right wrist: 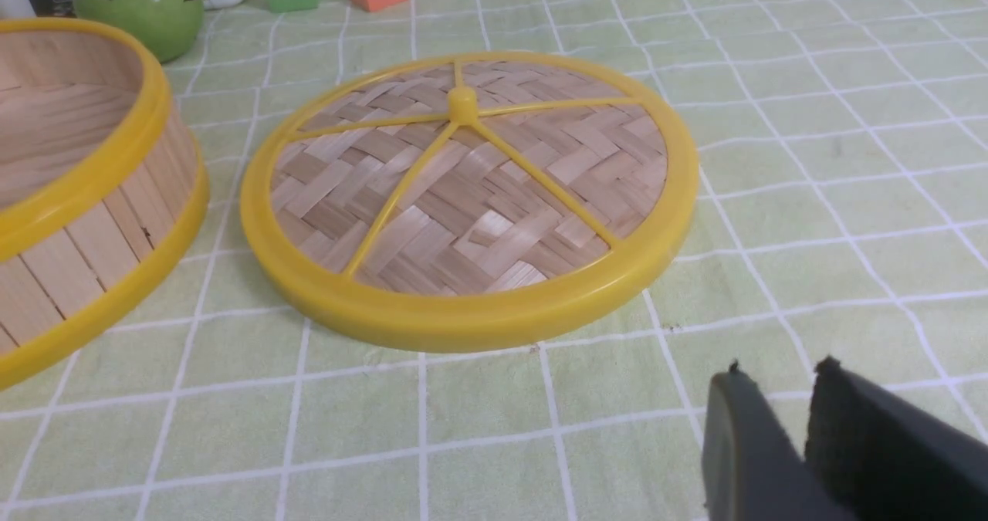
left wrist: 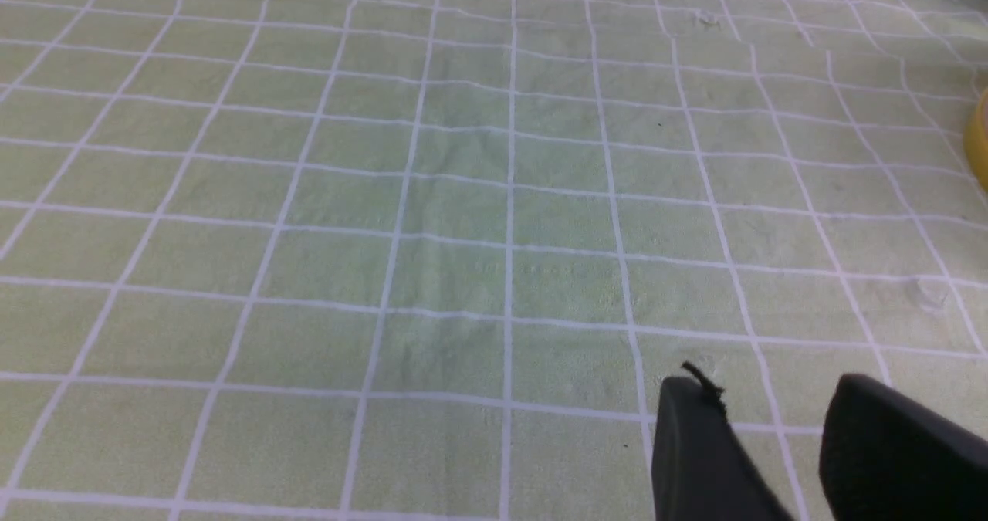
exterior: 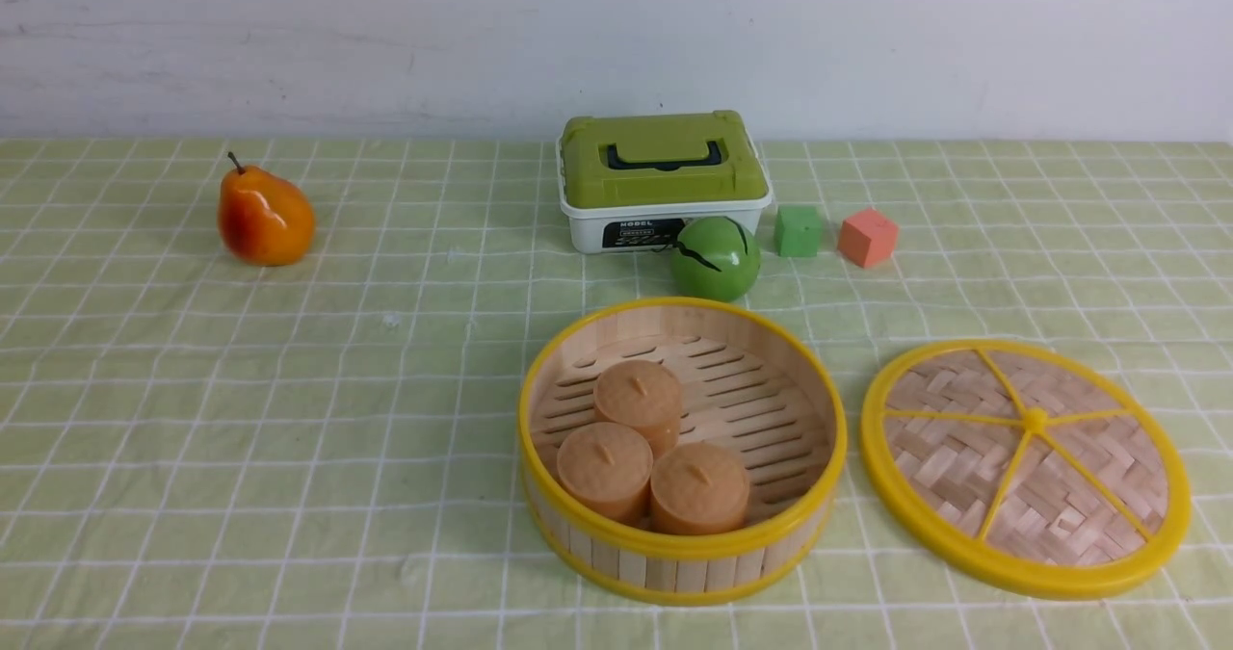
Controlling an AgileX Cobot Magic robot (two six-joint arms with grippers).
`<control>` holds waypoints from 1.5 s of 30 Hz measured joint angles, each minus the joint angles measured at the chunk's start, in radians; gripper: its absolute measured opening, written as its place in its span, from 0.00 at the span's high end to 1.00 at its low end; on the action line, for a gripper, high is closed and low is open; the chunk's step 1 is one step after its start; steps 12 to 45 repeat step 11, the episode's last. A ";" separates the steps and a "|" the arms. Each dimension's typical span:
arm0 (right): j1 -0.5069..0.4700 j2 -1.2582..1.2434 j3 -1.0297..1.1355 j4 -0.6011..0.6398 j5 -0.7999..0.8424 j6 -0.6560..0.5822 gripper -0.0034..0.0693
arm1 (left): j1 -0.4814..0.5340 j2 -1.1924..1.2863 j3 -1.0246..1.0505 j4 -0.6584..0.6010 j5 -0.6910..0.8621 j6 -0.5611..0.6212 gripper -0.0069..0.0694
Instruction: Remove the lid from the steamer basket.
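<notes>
The steamer basket (exterior: 674,568) stands uncovered at the front centre of the table, holding three tan round cakes (exterior: 636,395). The lid (exterior: 963,457) lies flat on the cloth just right of the basket, apart from it. In the right wrist view the lid (right wrist: 463,197) and the basket wall (right wrist: 93,220) lie ahead of my right gripper (right wrist: 779,370), which is empty, off the lid, with its jaws nearly together. My left gripper (left wrist: 760,386) hangs over bare cloth, open and empty, with a sliver of the basket rim (left wrist: 979,139) at the frame edge. No arm shows in the front view.
An orange pear (exterior: 265,217) sits at the far left. A white box with a green handled top (exterior: 665,164) stands behind the basket, with a green ball (exterior: 716,258), a green cube (exterior: 799,231) and an orange cube (exterior: 868,237) beside it.
</notes>
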 joint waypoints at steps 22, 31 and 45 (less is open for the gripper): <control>0.000 0.000 0.000 0.000 0.000 0.000 0.77 | 0.000 0.000 0.000 0.000 0.000 0.000 0.60; 0.000 0.000 0.000 0.000 0.000 0.000 0.77 | 0.000 0.000 0.000 0.000 0.000 0.000 0.60; 0.000 0.000 0.000 0.000 0.000 0.000 0.77 | 0.000 0.000 0.000 0.000 0.000 0.000 0.60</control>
